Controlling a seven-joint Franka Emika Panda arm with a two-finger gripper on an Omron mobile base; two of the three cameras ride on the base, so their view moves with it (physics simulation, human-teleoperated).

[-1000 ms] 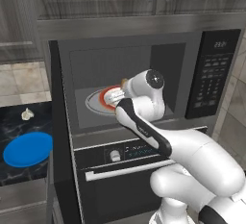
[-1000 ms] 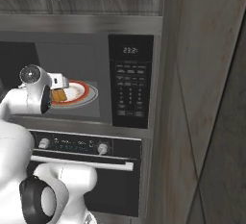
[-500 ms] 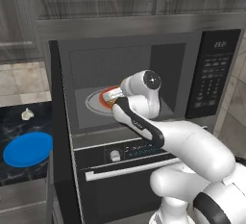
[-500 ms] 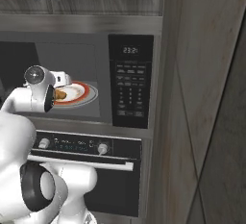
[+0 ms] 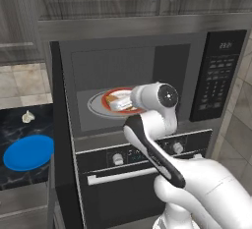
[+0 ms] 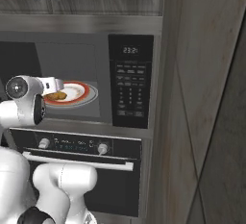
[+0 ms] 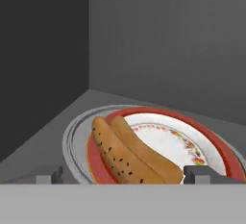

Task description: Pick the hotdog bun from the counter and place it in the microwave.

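The hotdog bun [image 7: 134, 155], golden-orange with a lengthwise split, lies on a red-rimmed plate [image 7: 211, 143] on the round turntable [image 7: 74, 134] inside the microwave [image 5: 219, 75]. My gripper [image 7: 125, 175] is open just in front of the bun, its two fingertips [image 7: 48, 175] apart on either side and touching nothing. The right base view has the bun [image 6: 56, 95] on the plate [image 6: 79, 92], beside the white hand at the cavity's mouth. In the left base view the gripper [image 5: 119, 104] reaches over the plate [image 5: 114, 95]. The counter [image 5: 19, 129] lies low at the left.
The microwave's black door [image 5: 61, 139] stands open to the left of the cavity. Below it is the oven [image 5: 128, 174] with knobs and a long bar handle. On the counter sit a blue plate [image 5: 28, 152] and a small whitish lump [image 5: 27, 117].
The hand has drawn back a little from the plate toward the cavity's opening. The bun stays still on the plate and the jaws stay open.
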